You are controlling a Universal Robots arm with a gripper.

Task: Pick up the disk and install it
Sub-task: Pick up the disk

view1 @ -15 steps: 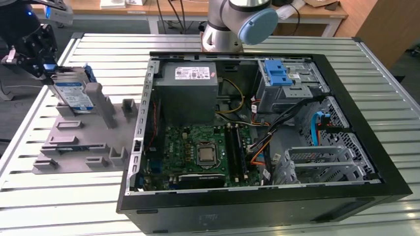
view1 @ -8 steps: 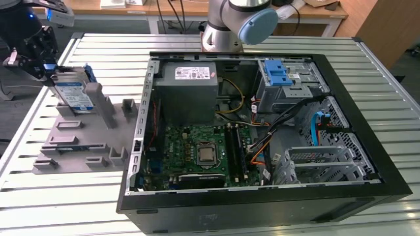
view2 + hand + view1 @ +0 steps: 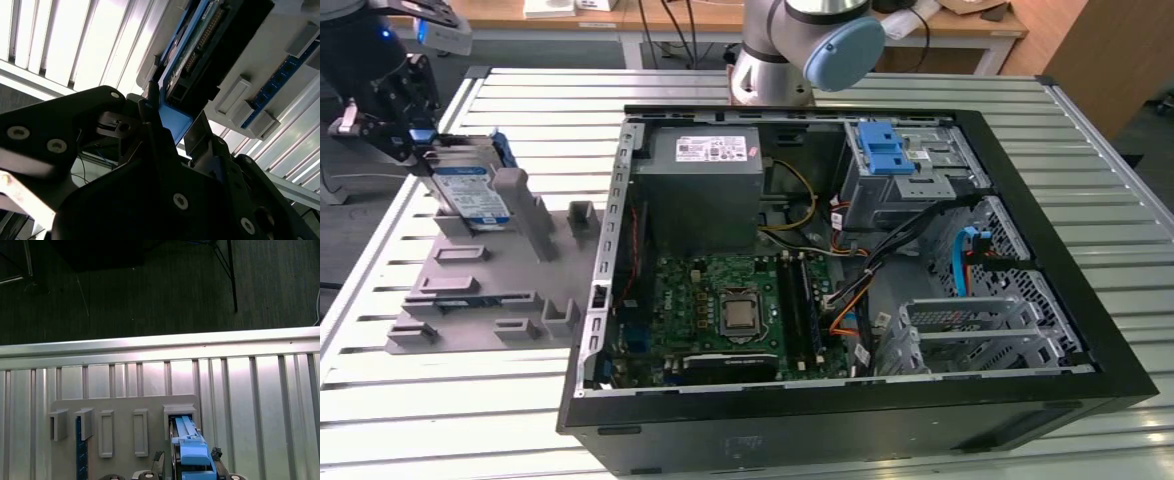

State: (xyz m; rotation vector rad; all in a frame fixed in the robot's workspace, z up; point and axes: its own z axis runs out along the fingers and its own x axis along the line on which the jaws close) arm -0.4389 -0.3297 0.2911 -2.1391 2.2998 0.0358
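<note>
Gripper at the upper end of the disk, which stands upright in its holder.
The jaws flank the disk's blue carrier frame; whether they pinch it, I cannot tell. The disk stands on edge in a slot of the grey fixture, its end offered for grasping. Bare slats of the surface surround the fixture. The open computer case sits just beside it, on the exterior view's right.
</note>
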